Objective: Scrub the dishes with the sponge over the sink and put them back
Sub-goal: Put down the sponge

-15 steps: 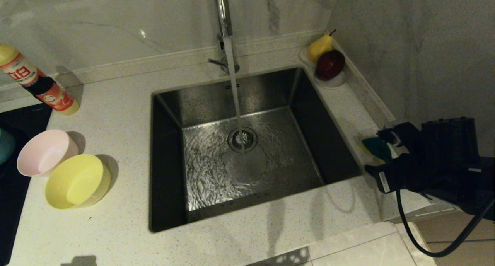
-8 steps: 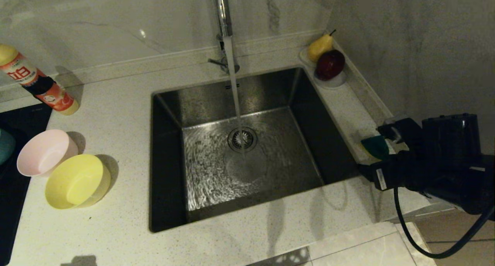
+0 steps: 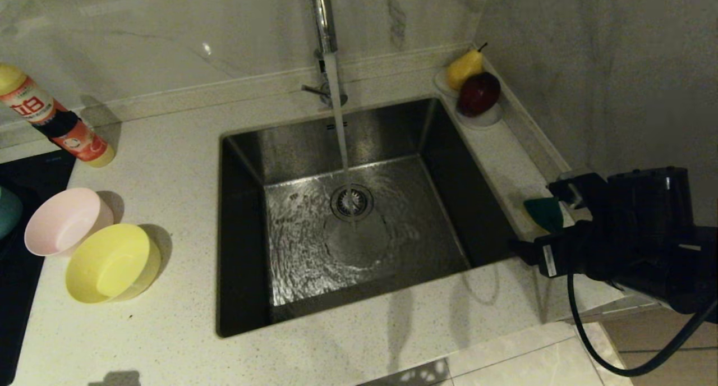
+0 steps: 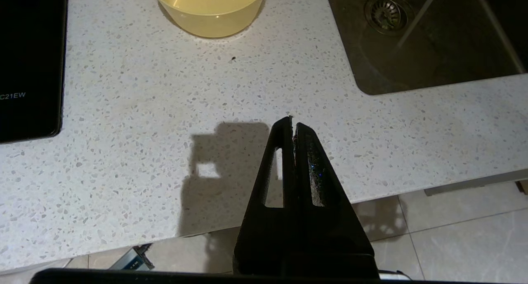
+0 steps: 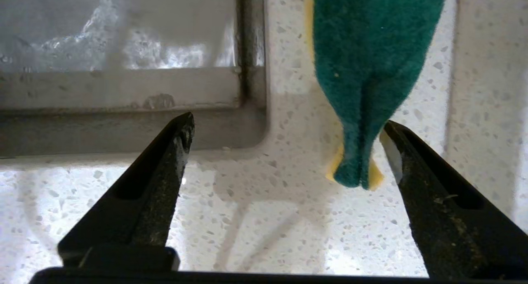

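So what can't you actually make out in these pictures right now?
- Blue bowl: head view, cut off by the left edge; only a sliver shows.
- Sponge: head view, partly hidden behind the right hand; whether a finger touches it is unclear.
- Bottle label: head view, too small to read.
- Left hand: outside the head view.

The right gripper (image 5: pixel 286 141) reaches in low over the surface's right edge, near its front right corner, its two dark fingers (image 5: pixel 165 168) spread wide apart with nothing clamped between them. The left gripper (image 4: pixel 293 125) hangs parked above the surface's front edge, its fingers pressed flat together and pointing down toward the surface, holding nothing.
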Robot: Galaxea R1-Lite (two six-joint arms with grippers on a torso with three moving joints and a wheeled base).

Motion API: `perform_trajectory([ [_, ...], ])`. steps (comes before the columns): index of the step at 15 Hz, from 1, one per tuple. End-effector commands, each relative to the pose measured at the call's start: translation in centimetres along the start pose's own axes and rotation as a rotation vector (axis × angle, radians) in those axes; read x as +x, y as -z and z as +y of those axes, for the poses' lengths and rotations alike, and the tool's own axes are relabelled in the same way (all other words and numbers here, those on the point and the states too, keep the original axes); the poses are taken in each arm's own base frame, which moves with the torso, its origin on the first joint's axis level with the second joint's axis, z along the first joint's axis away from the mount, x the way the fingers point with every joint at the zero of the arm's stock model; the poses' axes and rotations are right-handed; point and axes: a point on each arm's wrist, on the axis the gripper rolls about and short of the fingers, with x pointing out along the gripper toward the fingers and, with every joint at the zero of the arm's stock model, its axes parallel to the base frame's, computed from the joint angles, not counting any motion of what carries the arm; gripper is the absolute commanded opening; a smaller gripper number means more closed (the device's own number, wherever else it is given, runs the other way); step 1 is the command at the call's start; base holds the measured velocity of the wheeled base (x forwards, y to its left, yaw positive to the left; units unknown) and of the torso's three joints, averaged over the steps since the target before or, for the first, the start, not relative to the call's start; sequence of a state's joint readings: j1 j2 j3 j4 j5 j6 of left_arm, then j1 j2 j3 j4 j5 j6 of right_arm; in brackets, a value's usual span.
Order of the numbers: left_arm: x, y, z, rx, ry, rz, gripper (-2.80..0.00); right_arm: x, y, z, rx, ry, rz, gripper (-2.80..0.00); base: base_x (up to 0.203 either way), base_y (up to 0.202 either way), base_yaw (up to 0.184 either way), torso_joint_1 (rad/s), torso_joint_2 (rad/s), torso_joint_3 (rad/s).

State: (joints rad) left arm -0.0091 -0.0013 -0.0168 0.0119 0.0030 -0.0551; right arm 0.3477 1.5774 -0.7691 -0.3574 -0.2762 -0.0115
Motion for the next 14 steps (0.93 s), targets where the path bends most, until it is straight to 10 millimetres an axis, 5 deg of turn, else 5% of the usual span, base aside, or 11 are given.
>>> perform_trajectory([
  [1,0.0,0.0,0.0,0.0,0.0,0.0,-2.8,0.2,0.2,0.1,-0.005,0.001,0.015,0.0,0.0,0.0,0.0,0.0,0.0,0.0],
  [14,0.0,0.0,0.0,0.001,0.0,0.0,-2.8,0.5,-0.9,0.9,0.074,-0.006,-0.004,0.0,0.0,0.0,0.0,0.0,0.0,0.0],
])
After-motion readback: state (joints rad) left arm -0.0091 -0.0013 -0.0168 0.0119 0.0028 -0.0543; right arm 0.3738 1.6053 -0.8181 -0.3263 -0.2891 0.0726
